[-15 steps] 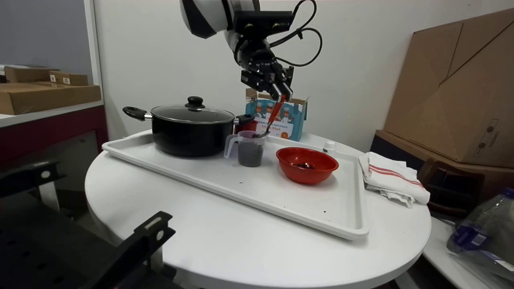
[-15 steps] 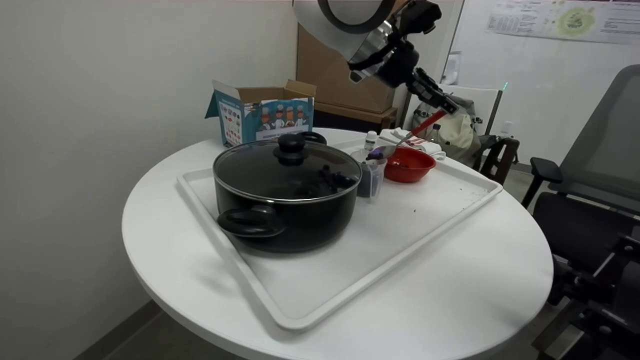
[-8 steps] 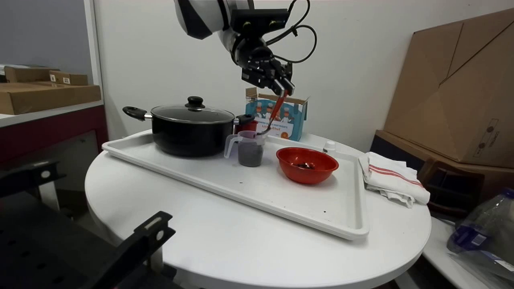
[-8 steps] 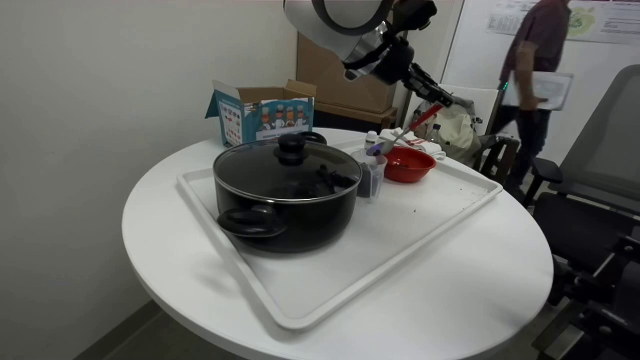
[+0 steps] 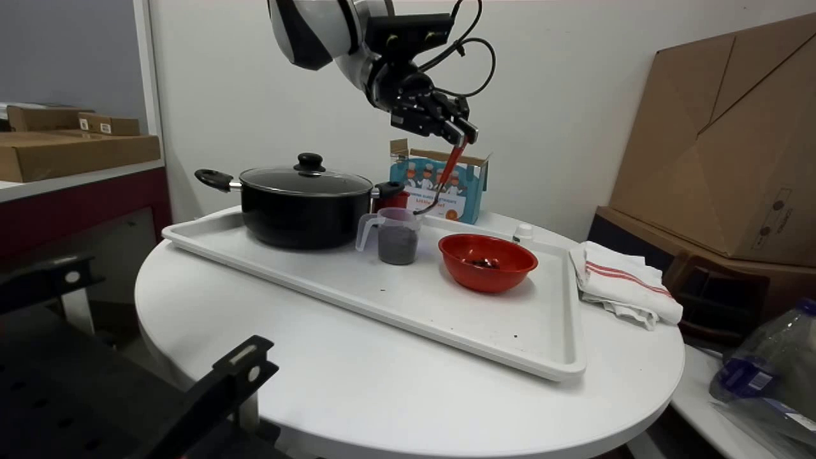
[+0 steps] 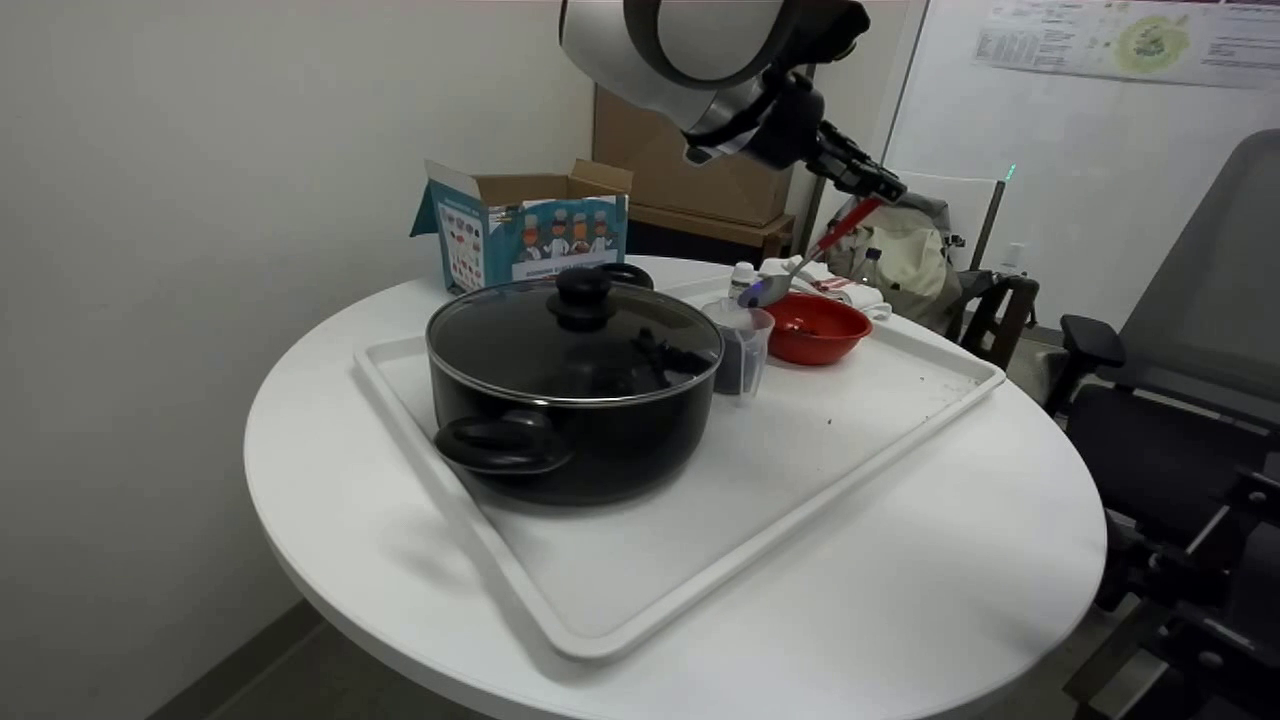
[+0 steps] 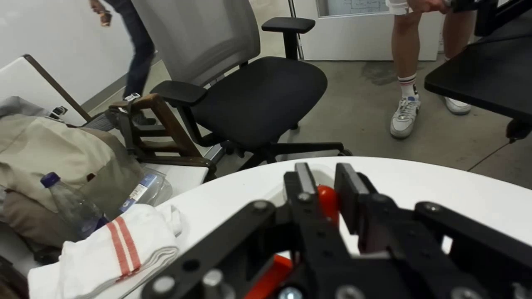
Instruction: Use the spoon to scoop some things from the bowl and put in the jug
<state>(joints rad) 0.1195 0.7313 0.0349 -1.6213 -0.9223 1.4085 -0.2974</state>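
"What's around you, biggest first?"

"The white worktop (image 5: 357,382) lies below my tool (image 5: 466,138), with the tray (image 5: 408,303) on it. On the tray stands the black lidded pot (image 5: 306,213), farthest of the dishes from my tool. The red bowl (image 5: 488,280) is nearer, low beneath the tool; the jug (image 5: 396,241) sits below it too, between bowl and pot."

"And what are you holding?"

"My tool is clamped on the spoon (image 5: 450,167) by its red handle; the wrist view shows the end pinched there. The spoon slants down from the tool to the jug's rim in both exterior views. Whether they touch, I can't tell."

"Which step is that?"

"Emptying into the jug, I judge, perhaps its very end. The head looks nearly bare; a purplish patch (image 6: 757,289) on it could be a leftover or a reflection."

"Next?"

"If something clings, tip further over the jug. If not, lift clear without snagging the rim and return to the bowl, where dark pieces (image 5: 482,262) would allow another scoop."
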